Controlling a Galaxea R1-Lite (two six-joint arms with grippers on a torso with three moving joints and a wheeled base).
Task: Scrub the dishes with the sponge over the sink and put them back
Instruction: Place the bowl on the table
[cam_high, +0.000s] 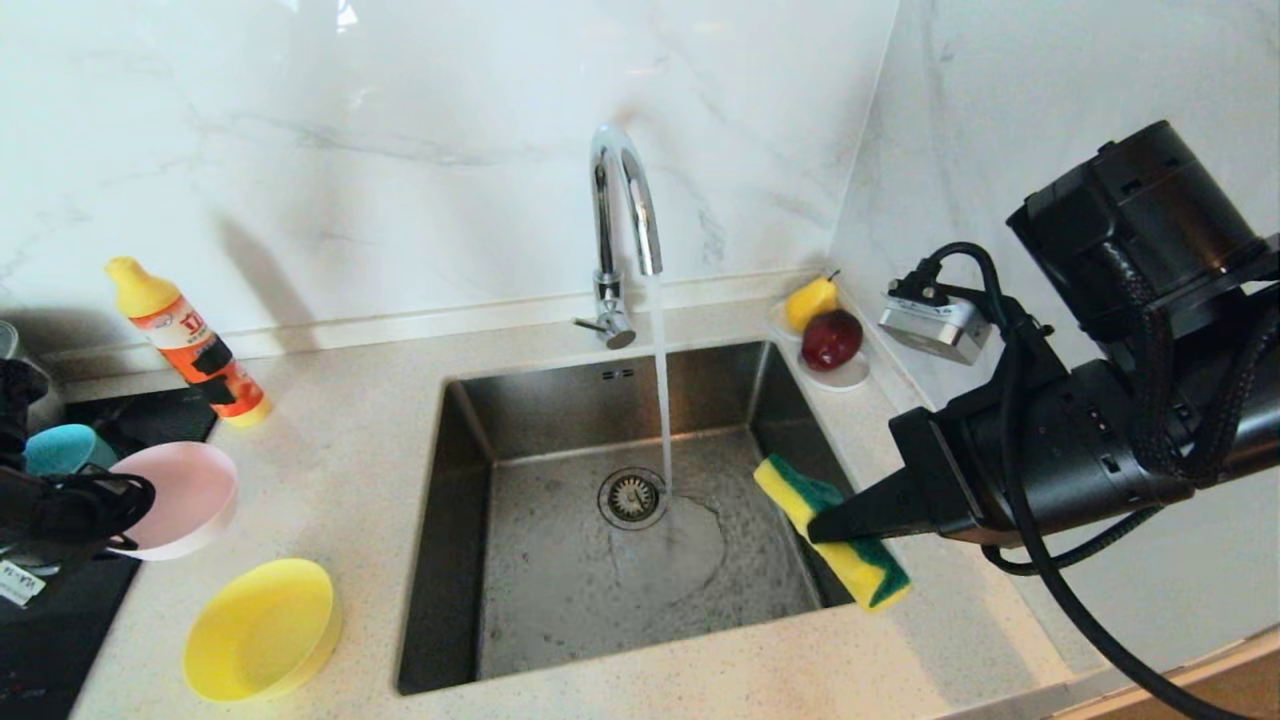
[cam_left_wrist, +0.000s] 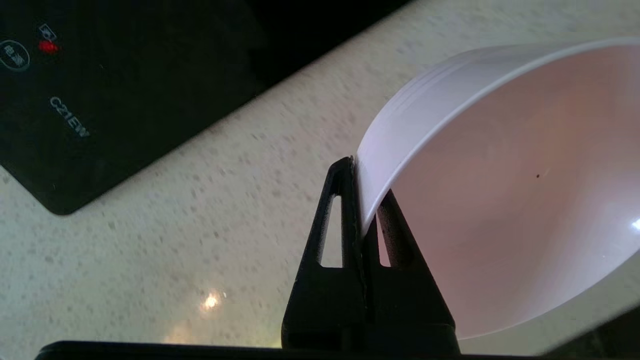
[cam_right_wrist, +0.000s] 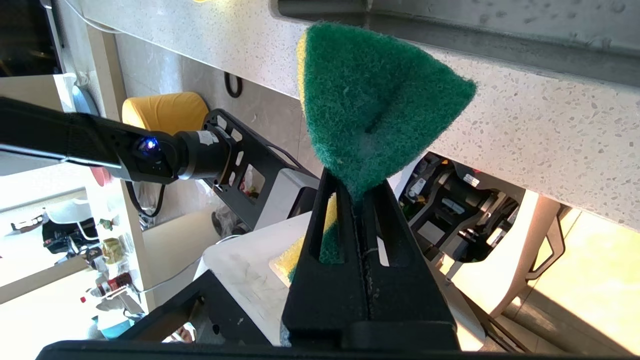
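I saw a pale pink bowl (cam_high: 185, 497), a yellow bowl (cam_high: 262, 628) and a teal-blue one (cam_high: 62, 449) left of the brushed steel sink (cam_high: 620, 520). The sponge (cam_high: 835, 535) at the sink's right edge was yellow with a dark green face. The counter (cam_high: 330, 470) was cream, finely speckled; the bottle (cam_high: 190, 345) left of the sink was orange, capped yellow.

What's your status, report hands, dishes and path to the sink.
Left hand shut on pink bowl rim. Right hand shut on sponge at sink edge. Yellow bowl on counter; tap running, path open.
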